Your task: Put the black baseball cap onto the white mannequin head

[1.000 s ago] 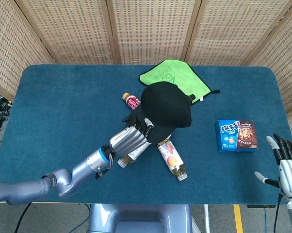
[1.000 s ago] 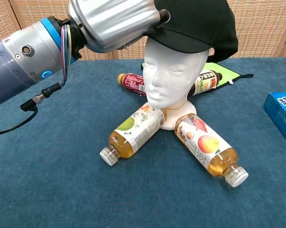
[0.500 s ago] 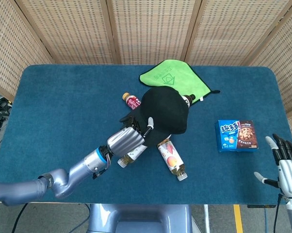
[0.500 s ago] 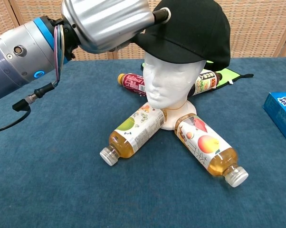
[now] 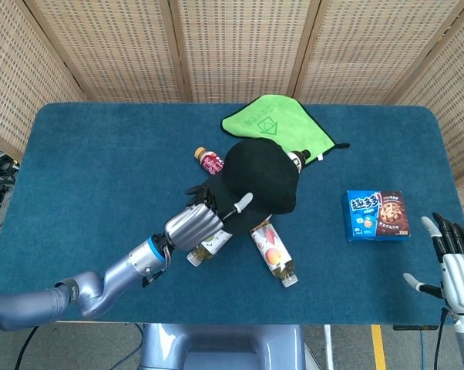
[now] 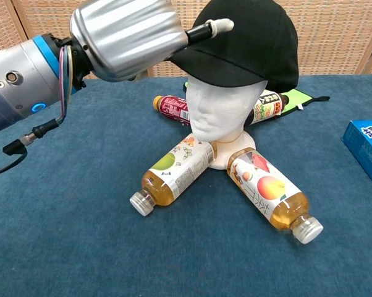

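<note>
Chest view shows mannequin head (image 6: 218, 114) face; head view only black cap (image 5: 259, 176)

The black baseball cap (image 6: 245, 43) has come down from its raised pose but still sits tilted on the white mannequin head (image 6: 220, 108), its brim turned to one side. The left hand (image 6: 127, 37) is still at the mannequin head, and one of its fingers (image 6: 211, 28) now stretches out over the brim.
</note>
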